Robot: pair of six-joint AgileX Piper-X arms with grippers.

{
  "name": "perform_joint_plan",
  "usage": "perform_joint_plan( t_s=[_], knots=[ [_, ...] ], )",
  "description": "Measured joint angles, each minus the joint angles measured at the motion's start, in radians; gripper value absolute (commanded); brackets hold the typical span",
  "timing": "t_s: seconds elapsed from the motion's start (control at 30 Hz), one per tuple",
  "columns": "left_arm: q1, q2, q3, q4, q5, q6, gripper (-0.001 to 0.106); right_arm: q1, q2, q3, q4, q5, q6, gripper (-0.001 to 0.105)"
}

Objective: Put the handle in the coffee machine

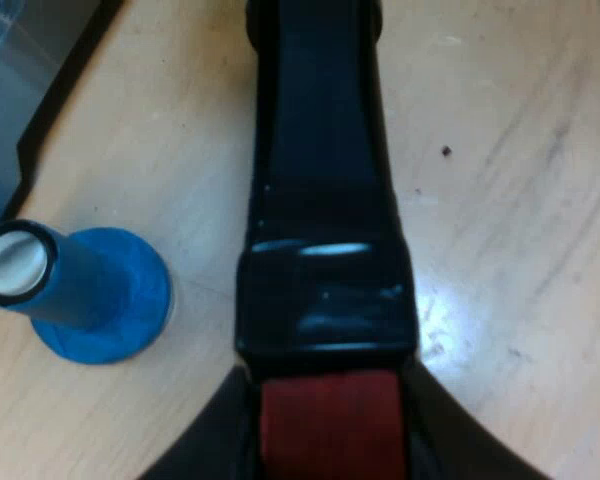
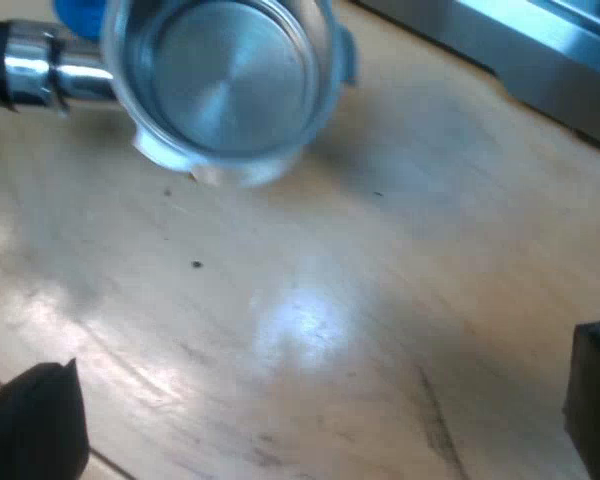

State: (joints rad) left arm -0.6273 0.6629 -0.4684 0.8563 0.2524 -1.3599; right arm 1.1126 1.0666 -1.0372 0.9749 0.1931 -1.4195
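left claw (image 1: 325,462): closed on the handle (image 1: 320,200), with a dark finger (image 1: 205,445) pressed at each side of its red end (image 1: 325,415).
handle: black and glossy; it runs straight out ahead of the left claw, over the wooden table (image 1: 510,260).
holder (image 2: 225,80): its round metal basket sits ahead of the right claw, mouth open to the camera, shiny and empty inside. A chrome neck (image 2: 55,75) joins it to the handle. It is apart from the machine.
right claw (image 2: 310,420): open, fingers (image 2: 30,425) spread wide over bare wood, well apart from the holder.
tamper (image 1: 90,295): blue with a white cap, standing on its base on the table. It is ahead of the left claw, just beside the handle and not touching it.
machine (image 2: 520,50): its steel base lies to the right of the holder, about as near the right claw. A dark corner (image 1: 10,110) shows past the tamper.
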Motion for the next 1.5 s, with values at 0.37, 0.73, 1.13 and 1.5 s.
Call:
perform_joint_plan(
  t_s=[0.37,0.73,1.13,1.5],
  knots=[
    [0.000,0.000,-0.019,0.046,0.011,0.034,0.000,0.119,0.000,0.000,-0.029,0.050,0.014,0.099],
    [0.000,0.000,-0.167,0.161,0.052,0.038,0.000,0.148,0.000,0.000,-0.029,0.073,0.014,0.099],
    [0.283,-0.064,-0.184,0.243,0.223,0.153,0.000,0.148,0.000,0.000,-0.075,0.086,0.014,0.099],
    [0.463,-0.049,-0.184,0.259,0.284,0.336,0.000,0.148,0.000,0.000,-0.261,0.088,0.014,0.099]
  ],
)
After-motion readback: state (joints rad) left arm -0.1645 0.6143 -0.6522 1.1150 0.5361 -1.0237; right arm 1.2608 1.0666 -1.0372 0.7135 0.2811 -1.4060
